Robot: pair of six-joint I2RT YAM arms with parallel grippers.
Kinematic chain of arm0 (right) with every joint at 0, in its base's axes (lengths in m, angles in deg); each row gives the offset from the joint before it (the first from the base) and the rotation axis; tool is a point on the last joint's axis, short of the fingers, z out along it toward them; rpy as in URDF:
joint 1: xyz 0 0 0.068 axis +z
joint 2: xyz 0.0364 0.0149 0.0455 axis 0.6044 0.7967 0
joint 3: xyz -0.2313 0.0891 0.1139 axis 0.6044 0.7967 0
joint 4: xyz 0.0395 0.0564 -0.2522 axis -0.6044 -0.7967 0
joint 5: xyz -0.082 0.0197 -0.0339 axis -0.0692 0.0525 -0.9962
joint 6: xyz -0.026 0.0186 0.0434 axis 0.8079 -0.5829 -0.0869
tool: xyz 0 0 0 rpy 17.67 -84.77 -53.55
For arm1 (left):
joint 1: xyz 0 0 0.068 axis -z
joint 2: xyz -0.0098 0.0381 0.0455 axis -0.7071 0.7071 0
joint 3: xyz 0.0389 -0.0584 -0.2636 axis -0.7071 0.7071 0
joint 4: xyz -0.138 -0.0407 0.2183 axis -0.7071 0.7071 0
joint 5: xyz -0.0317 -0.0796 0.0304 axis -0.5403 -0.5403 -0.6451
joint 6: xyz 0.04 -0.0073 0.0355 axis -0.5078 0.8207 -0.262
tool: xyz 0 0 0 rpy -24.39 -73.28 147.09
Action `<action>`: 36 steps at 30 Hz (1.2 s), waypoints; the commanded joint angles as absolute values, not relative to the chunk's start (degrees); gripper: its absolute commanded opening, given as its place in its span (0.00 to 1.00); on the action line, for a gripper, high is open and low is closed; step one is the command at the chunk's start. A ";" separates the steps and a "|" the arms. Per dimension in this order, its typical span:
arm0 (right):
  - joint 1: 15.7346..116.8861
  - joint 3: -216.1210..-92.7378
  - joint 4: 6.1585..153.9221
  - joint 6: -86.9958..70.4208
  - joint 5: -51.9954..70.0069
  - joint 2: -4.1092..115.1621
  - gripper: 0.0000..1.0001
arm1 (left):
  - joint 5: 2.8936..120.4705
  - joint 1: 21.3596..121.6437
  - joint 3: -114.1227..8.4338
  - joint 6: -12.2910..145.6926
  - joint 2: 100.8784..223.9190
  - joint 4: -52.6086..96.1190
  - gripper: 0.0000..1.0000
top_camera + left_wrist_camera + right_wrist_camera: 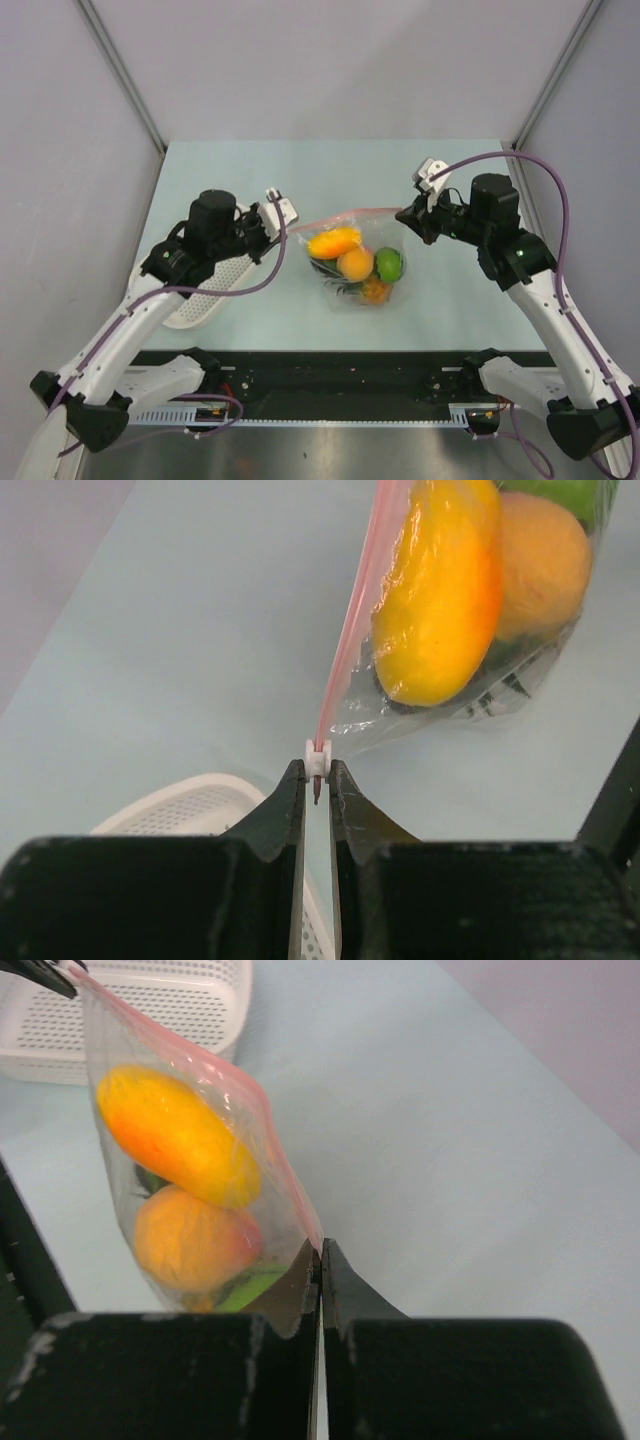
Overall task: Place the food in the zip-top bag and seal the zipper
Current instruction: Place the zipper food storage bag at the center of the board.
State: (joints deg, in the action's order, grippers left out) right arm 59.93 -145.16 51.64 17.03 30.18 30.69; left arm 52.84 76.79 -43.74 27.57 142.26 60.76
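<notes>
The clear zip-top bag [355, 265] is stretched between my two grippers with its red zipper [345, 216] on top. Inside it are an orange-yellow fruit [335, 241], a peach-coloured fruit [355, 263], a green ball [389, 264] and the orange pineapple [375, 290]; the dark ring is mostly hidden. My left gripper [317, 772] is shut on the white slider [317, 757] at the left end of the zipper [350, 640]. My right gripper [321, 1250] is shut on the right end of the zipper [235, 1080]. Both fruits also show in the right wrist view, the orange-yellow one [175, 1135] above the peach one [190, 1240].
The white perforated basket [215, 290] lies on the table under my left arm, at the left of the bag; it also shows in the left wrist view [190, 805] and the right wrist view [150, 1005]. Grey walls stand at the sides and back.
</notes>
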 commanded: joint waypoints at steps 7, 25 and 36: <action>53.27 -147.61 79.22 23.66 30.54 44.29 0.00 | 53.07 74.36 -60.91 30.52 158.43 45.22 0.00; 53.09 -139.64 55.59 36.05 41.35 55.84 0.00 | 42.97 74.27 -36.06 26.11 157.75 45.48 0.00; 57.13 -128.28 47.16 42.46 40.22 45.12 0.29 | 41.21 78.83 -25.94 29.28 152.56 46.26 0.15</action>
